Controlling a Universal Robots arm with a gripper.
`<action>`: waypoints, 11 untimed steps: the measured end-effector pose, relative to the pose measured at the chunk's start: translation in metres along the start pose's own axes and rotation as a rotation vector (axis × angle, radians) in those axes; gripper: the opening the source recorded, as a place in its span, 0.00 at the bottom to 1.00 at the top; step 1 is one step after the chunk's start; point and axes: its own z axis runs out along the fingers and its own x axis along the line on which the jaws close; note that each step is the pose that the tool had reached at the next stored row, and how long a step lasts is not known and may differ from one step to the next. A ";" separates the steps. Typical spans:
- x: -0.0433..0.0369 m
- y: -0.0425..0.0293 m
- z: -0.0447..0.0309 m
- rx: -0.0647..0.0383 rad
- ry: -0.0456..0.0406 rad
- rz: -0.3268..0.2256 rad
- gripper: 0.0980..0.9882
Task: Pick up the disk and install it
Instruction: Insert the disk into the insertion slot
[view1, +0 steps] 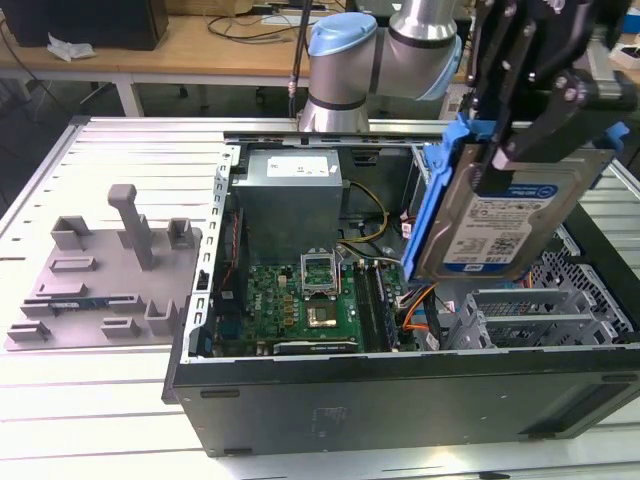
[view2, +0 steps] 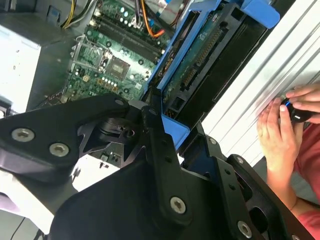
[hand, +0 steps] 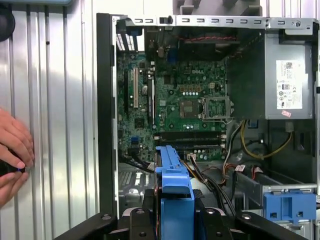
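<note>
My gripper is shut on the disk, a silver hard drive with a white-and-blue label in a bright blue carrier frame. The drive hangs tilted above the open computer case, over the side at the exterior view's right, above the metal drive cage. In the second wrist view the black fingers clamp the blue frame, and the disk's connector side faces the camera. The first wrist view looks along the frame's blue edge into the case.
A green motherboard and a grey power supply box lie inside the case. A bare blue bracket sits in the bay. Grey fixtures stand at the exterior view's left. A person's hands rest beside the case.
</note>
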 end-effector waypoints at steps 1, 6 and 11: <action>0.0002 -0.0052 0.0000 0.000 0.0000 0.000 0.30; 0.0014 -0.0249 0.0002 0.000 0.0000 0.000 0.30; 0.0023 -0.0444 0.0006 0.001 -0.0001 0.000 0.30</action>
